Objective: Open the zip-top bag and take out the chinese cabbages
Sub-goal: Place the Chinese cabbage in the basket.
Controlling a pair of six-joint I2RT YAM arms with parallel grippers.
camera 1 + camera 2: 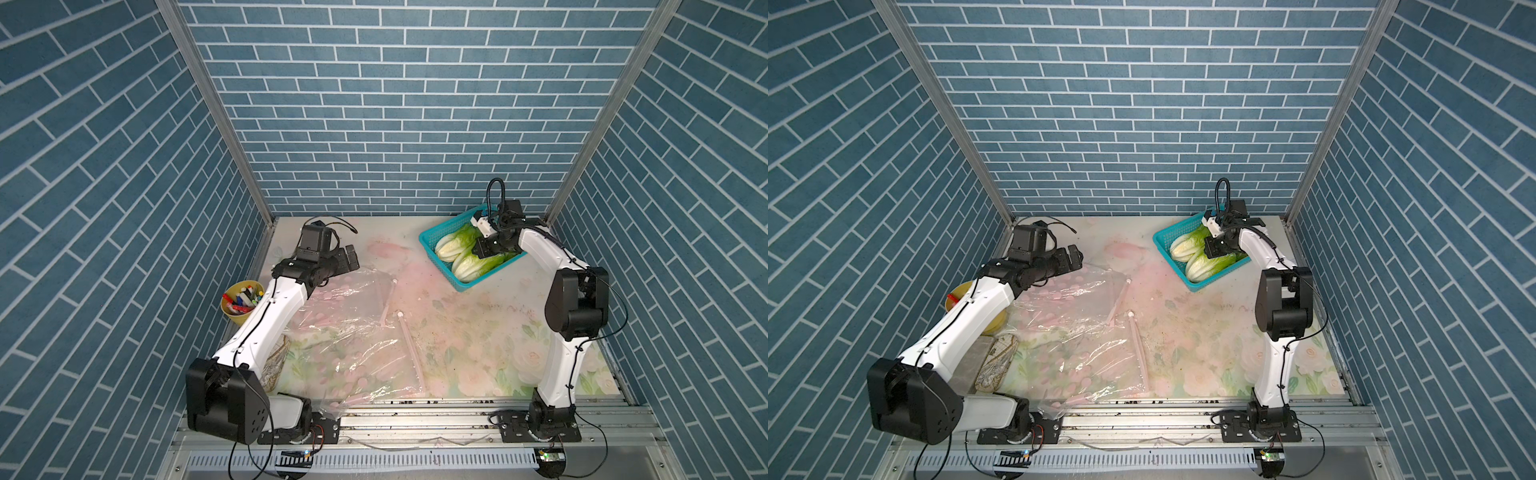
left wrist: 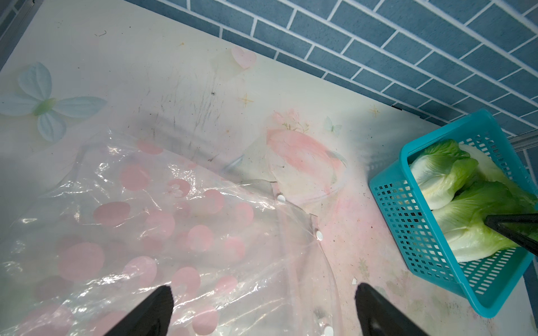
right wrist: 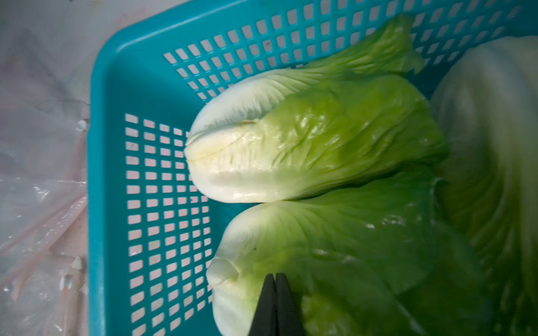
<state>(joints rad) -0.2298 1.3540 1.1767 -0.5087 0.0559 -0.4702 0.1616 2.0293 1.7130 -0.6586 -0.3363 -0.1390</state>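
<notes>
Right wrist view shows three white-based, green-leaved chinese cabbages (image 3: 305,145) lying inside the teal perforated plastic basket (image 3: 107,145), the right hand (image 3: 276,275) closed and empty over them, while the left hand (image 2: 263,288) gapes open above the clear pink-dotted zip-top bag (image 2: 145,218), apart from that basket.
</notes>
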